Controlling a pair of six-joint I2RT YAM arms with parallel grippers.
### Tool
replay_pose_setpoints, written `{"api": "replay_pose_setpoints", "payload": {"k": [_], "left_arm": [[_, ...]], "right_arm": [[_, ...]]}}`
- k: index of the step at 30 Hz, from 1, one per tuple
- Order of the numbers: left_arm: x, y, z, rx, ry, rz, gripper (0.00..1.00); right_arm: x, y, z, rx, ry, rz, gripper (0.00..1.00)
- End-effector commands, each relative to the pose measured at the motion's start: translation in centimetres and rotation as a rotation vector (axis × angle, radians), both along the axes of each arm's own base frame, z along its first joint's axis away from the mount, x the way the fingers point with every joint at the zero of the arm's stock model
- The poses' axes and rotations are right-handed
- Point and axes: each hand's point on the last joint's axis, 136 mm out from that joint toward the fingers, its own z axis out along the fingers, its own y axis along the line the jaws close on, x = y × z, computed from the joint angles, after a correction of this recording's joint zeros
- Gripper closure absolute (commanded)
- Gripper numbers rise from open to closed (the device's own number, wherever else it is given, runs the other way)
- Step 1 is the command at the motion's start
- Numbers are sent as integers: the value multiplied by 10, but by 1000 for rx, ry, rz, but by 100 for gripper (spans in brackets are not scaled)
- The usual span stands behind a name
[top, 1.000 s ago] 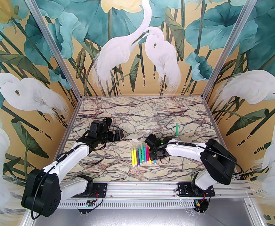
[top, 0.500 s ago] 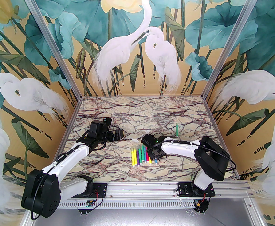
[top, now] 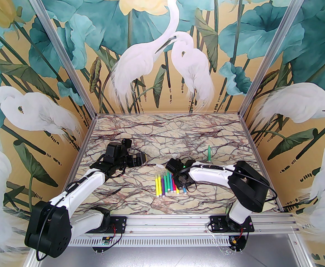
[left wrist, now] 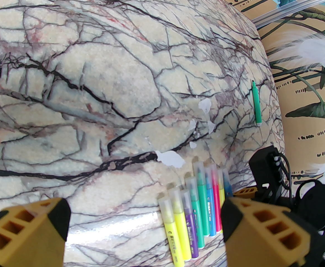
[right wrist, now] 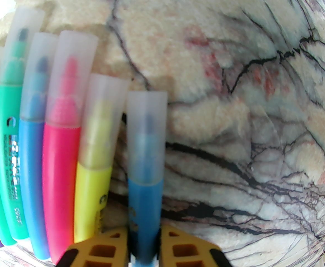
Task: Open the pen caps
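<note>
Right gripper (right wrist: 144,240) clamps blue pen (right wrist: 145,202), cap (right wrist: 146,132) pointing straight ahead, seemingly level

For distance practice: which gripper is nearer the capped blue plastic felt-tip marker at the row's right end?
Right. The right gripper clamps the blue marker; the left gripper hangs open, past the row's left end.

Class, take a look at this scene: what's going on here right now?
The right claw is shut on the body of the blue pen at the right end of the row of pens, its pale cap still on. The left claw hangs open above the table to the left, holding nothing. One green pen lies apart, farther back.
</note>
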Motion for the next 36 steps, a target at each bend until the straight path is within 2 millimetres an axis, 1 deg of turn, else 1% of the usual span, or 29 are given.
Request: {"api": "replay_pose_setpoints", "payload": {"k": [1,7,13,16,19,22,29,36], "left_arm": [[-1,-3,6,-20,-9,-1,6],[-1,-9,10,-58,-12,-20,6],[-4,-20,15,-117,-12,-60,6],[-4,-26,21,-145,-21,-85,7],[-5,-33,27,-174,-31,-114,8],[-5,-41,35,-211,-43,-141,9],[-8,-68,49,-262,-61,-228,10],[-14,-106,61,-292,-81,-340,13]], "right_arm": [[10,-12,-10,-38,-60,-5,84],[16,-6,14,45,-132,9,85],[26,-7,34,128,-205,29,88],[29,-1,49,197,-257,69,89],[33,-1,61,258,-287,70,89],[34,3,70,314,-313,94,90],[28,22,103,484,-396,198,90],[23,38,125,583,-429,280,90]]}}
